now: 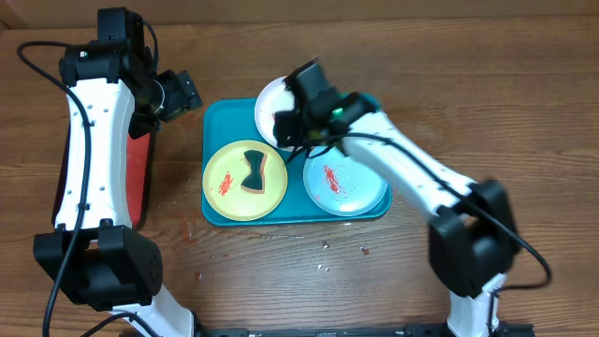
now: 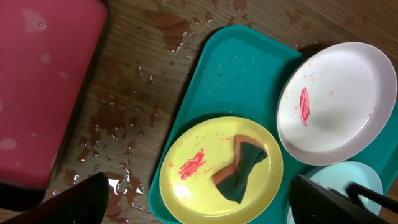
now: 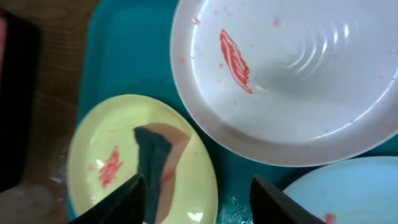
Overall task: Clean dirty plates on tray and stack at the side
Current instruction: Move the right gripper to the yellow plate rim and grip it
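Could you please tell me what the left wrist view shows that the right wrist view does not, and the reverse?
Only the left wrist view: the red tray's broad face, water puddled on the wooden table, and the open left hand. Only the right wrist view: ring ridges in the white plate's centre and the half-open right hand. Both: the teal tray, the yellow plate carrying the sponge, red smears on it and the white plate, an edge of the aqua plate.
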### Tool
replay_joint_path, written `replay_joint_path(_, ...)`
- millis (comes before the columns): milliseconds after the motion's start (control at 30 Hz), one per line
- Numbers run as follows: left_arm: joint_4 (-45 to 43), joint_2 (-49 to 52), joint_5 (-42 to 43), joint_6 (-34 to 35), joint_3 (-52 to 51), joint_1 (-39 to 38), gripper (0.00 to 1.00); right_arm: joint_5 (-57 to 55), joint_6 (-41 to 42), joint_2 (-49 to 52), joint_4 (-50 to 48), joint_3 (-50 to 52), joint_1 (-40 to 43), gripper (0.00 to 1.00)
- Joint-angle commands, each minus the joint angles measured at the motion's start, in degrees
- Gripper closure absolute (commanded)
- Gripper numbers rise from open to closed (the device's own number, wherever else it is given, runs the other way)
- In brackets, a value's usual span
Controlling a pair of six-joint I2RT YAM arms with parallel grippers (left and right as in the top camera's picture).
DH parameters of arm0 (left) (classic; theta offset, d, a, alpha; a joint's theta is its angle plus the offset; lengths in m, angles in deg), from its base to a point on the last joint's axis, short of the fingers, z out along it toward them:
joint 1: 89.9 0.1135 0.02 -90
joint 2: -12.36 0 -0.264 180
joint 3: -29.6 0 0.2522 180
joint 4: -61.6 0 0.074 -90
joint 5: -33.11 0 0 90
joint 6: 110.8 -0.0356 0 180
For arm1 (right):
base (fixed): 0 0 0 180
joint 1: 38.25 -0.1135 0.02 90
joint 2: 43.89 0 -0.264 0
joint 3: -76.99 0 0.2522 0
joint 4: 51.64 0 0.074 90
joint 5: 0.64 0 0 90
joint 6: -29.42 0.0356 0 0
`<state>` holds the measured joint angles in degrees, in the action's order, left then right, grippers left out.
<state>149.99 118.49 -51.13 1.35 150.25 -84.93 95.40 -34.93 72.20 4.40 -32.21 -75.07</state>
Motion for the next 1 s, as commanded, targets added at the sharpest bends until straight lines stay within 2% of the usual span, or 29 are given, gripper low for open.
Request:
replay_joint_path(0,0.15,0.5,0.2,-0.26,-0.02,-0.28,0.08,-7.39,1.2,2.4,-1.05,-1.27,-2.01,0.47)
replay_joint_path(233,0.17,0.48,0.24,-0.26,-0.02,-0.28,0.08,-3.17,1.4,7.93,-0.57,-1.27,-2.27,0.5)
replay_joint_path(400,0.13,0.48,0.24,-0.26,-0.02,-0.28,0.08,-1.68,1.4,8.22,1.75,-0.98,-2.49,0.51)
replay_joint_path(567,0.15,0.48,0.31,-0.28,-0.02,-0.28,0.04,-1.38,1.4,8.22,0.42,1.84,-2.62,0.51)
replay_joint_path(800,0.13,0.48,2.21,-0.35,-0.02,-0.39,0.03,-0.74,1.42,8.22,-0.24,3.39,-2.91,0.56)
replay_joint_path(967,-0.07,0.5,3.52,-3.58,-0.02,-1.05,0.03,-0.76,1.4,8.24,-1.42,5.03,-3.91,0.6)
